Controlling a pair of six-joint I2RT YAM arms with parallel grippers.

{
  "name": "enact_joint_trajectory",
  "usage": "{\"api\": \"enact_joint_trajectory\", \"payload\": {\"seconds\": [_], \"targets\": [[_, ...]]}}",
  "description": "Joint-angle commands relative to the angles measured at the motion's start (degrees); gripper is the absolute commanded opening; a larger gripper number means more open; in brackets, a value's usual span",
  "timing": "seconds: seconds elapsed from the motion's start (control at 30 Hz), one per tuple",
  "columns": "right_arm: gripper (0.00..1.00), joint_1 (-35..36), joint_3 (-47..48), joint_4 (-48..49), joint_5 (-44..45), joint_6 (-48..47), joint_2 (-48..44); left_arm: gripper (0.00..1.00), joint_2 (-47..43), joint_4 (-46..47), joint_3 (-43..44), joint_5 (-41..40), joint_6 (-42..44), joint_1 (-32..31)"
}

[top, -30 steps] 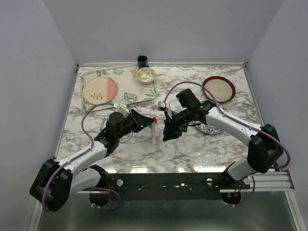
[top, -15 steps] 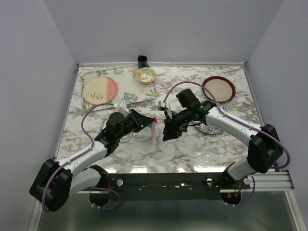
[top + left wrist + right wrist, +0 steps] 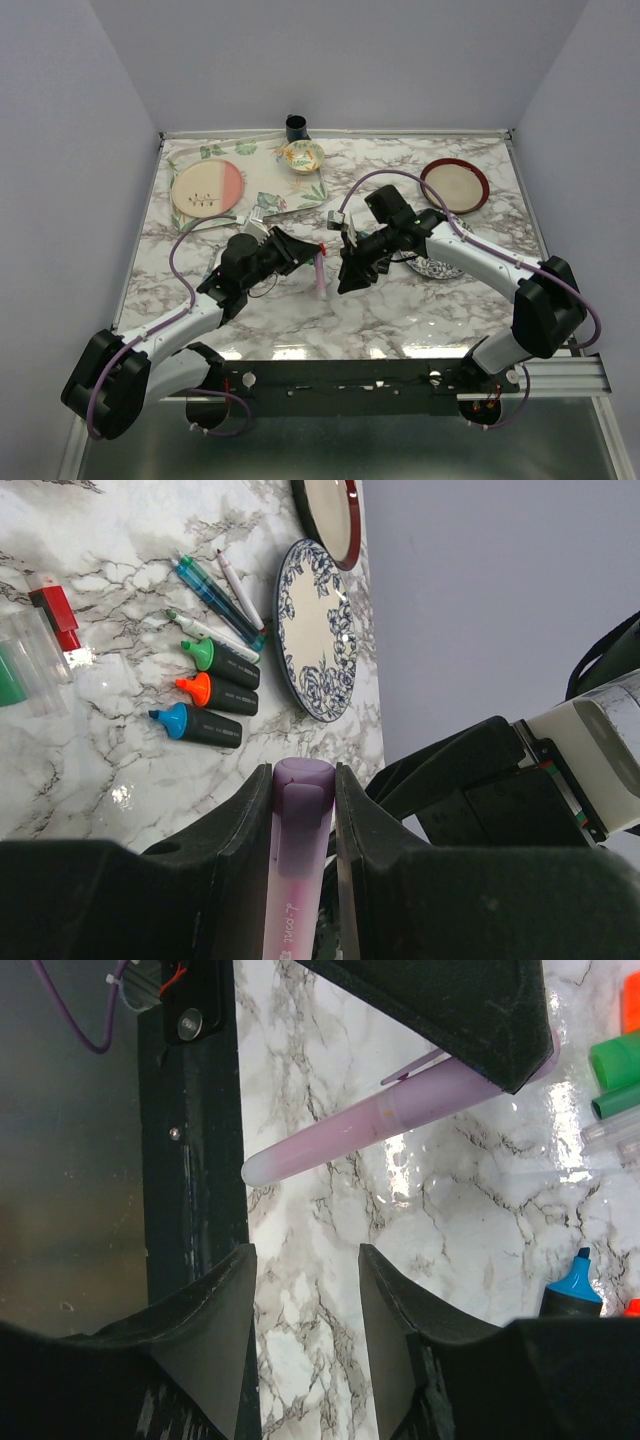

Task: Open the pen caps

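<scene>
My left gripper (image 3: 303, 772) is shut on a pale pink pen (image 3: 291, 900), its jaws pressing on the purple cap (image 3: 303, 792) at the pen's top end. In the top view the pen (image 3: 319, 276) hangs over the middle of the table, held by the left gripper (image 3: 314, 258). My right gripper (image 3: 346, 282) is just right of it, open and empty. In the right wrist view the pen (image 3: 380, 1125) slants above the open right gripper (image 3: 305, 1295), apart from its fingers. Black highlighters with green (image 3: 204, 654), orange (image 3: 197, 688) and blue (image 3: 172, 720) caps lie on the marble.
Several thin pens (image 3: 218, 588) lie beside a blue-patterned plate (image 3: 318, 630). A red-rimmed plate (image 3: 455, 184) sits at the back right, a pink and cream plate (image 3: 207, 187) at the back left, a small bowl (image 3: 303, 155) and a dark cup (image 3: 296, 127) behind. The table's near edge (image 3: 190, 1160) is close.
</scene>
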Motion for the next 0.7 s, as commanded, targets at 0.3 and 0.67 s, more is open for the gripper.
{"api": "enact_joint_trajectory", "payload": {"seconds": [0.3, 0.67], "targets": [[0.54, -0.2, -0.5, 1.6, 1.2, 0.9, 1.0, 0.14, -0.8, 3.1, -1.6, -2.0, -1.8, -0.5], [0.54, -0.2, -0.5, 2.8, 2.2, 2.9, 1.2, 0.14, -1.8, 5.4, -3.1, -4.2, -4.8, -1.5]]}}
